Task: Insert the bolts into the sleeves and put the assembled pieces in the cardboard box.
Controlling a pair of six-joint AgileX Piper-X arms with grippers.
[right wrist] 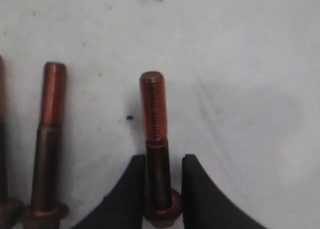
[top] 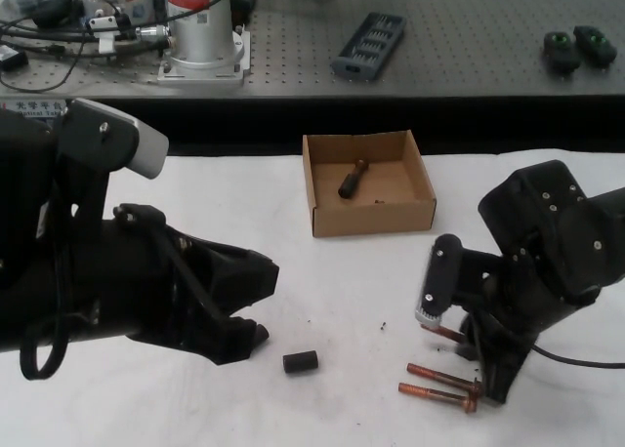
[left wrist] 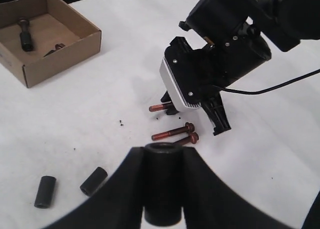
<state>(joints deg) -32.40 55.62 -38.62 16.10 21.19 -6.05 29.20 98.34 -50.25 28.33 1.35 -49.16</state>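
**Sleeve in one tool, bolt under the other**

The left tool (left wrist: 163,164) is pinching a black sleeve (left wrist: 162,189). It holds the sleeve with the open hole facing out toward the other arm, so I think a bolt can slide in.

The right tool (right wrist: 164,161) is down low over one bolt (right wrist: 152,104), by its head end. I cannot tell if it is squeezing that bolt or is just around it. The thread end sticks out free, which looks like the end that goes in the sleeve.

Two more bolts (top: 439,377) lie at the lower right of the high view. A spare sleeve (top: 301,362) lies at the bottom middle on the white surface (top: 244,203).

The cardboard box (top: 371,218) sits at the upper middle. Two finished pieces are inside.
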